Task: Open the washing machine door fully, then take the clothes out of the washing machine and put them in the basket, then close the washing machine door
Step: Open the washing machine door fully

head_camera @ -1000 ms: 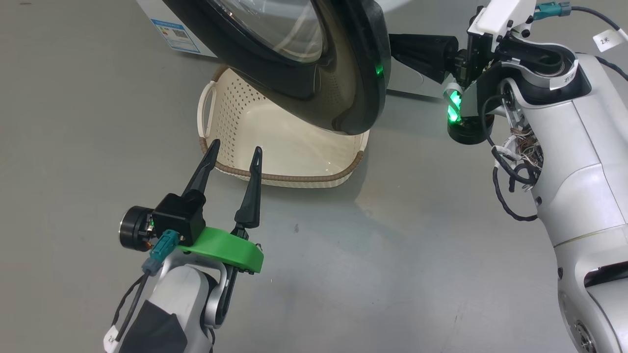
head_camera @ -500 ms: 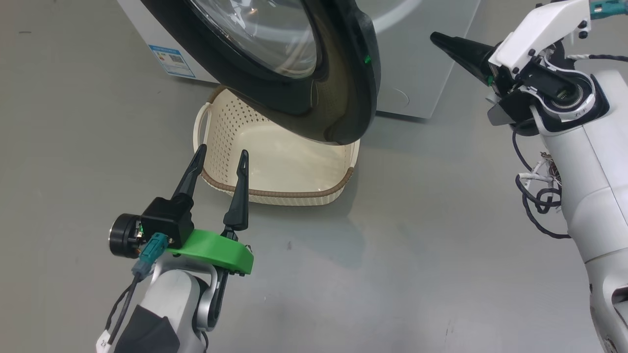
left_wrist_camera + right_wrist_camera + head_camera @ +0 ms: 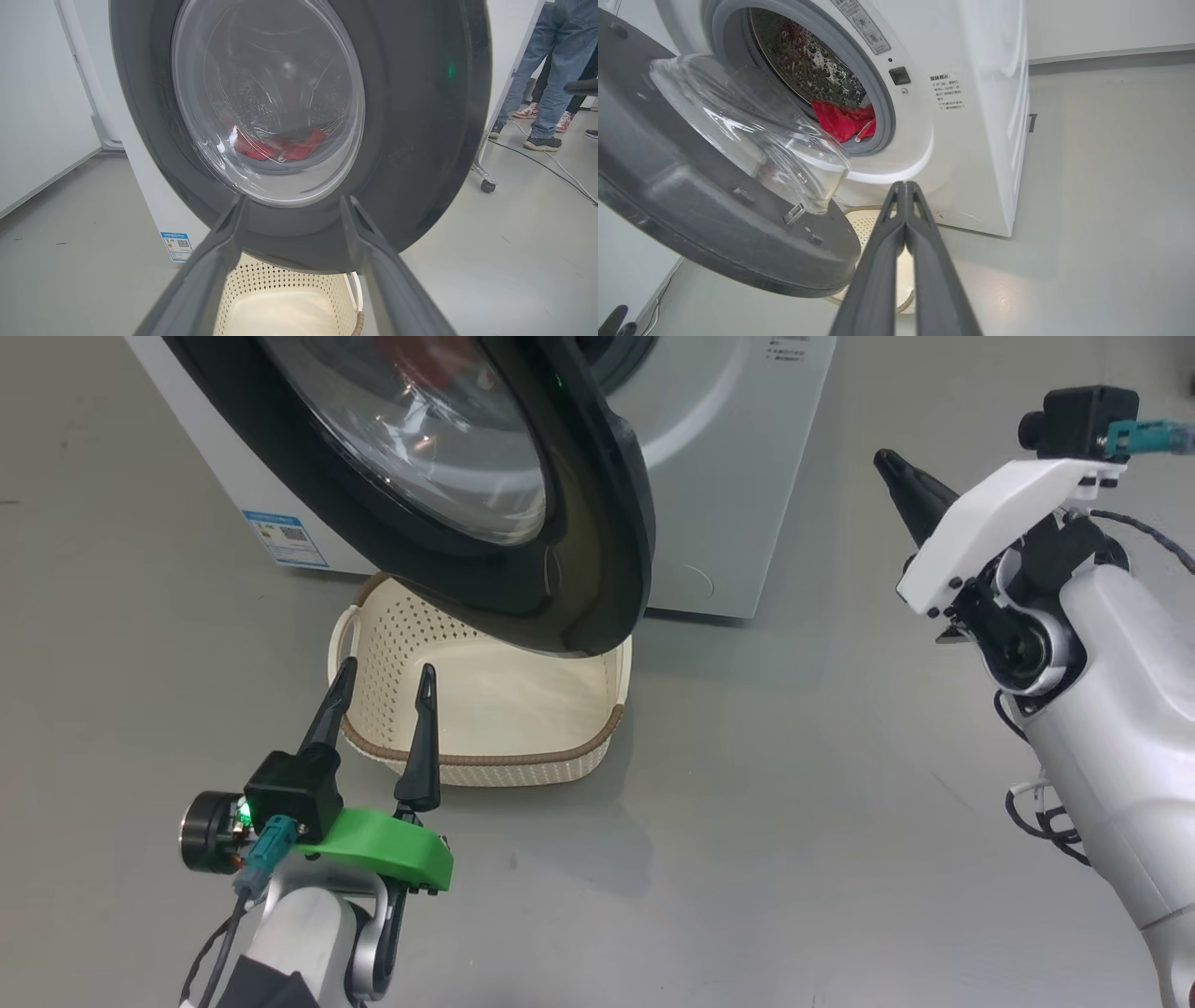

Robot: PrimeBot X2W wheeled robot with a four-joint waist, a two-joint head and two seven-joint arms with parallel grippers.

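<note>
Well, the washing machine door (image 3: pixel 597 523) stands open at 11 o'clock in the head view. The red clothes (image 3: pixel 840 121) lie low inside the washing machine (image 3: pixel 728 476). The basket (image 3: pixel 476 765) sits on the floor (image 3: pixel 747 859) under the door, at 6 o'clock from it. The left gripper (image 3: pixel 387 665), at 7 o'clock, has its fingers wide apart and holds nothing. The right gripper (image 3: pixel 887 462), at 2 o'clock, is pinched tight and empty.
</note>
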